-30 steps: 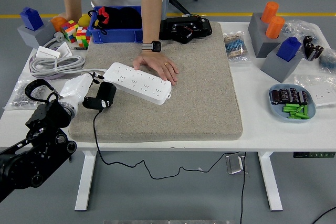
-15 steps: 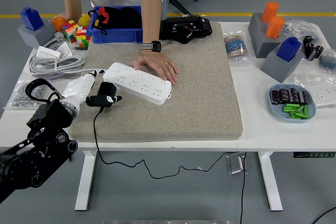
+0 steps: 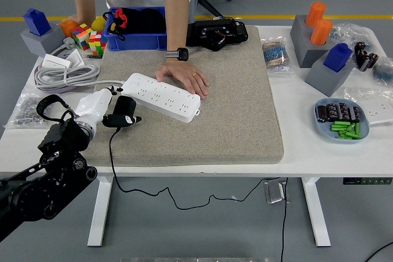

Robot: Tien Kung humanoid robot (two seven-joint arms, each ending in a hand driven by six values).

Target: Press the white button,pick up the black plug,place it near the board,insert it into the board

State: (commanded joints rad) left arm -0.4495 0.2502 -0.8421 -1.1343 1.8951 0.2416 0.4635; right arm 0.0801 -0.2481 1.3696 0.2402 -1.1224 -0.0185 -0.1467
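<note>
A white power strip (image 3: 161,96) lies aslant on the grey mat (image 3: 209,108). A person's hand (image 3: 186,78) presses flat on its far edge. My left hand (image 3: 101,107), white-palmed with black fingers on a black arm, is shut on the black plug (image 3: 123,112) and holds it just left of the strip's near-left end, close above the mat. The plug's black cable (image 3: 113,151) runs down over the table's front edge. My right arm is out of view.
A blue bin (image 3: 136,29), colour cubes (image 3: 89,40) and a coiled grey cable (image 3: 64,76) sit at the back left. Grey blocks with orange and blue pieces (image 3: 319,44) and a blue dish of parts (image 3: 341,121) are on the right. A black device (image 3: 216,32) lies at the mat's far edge.
My left hand has shifted slightly forward and right with the plug. The plug has turned only a little, still tilted by the strip's end. The person's hand has stayed put.
</note>
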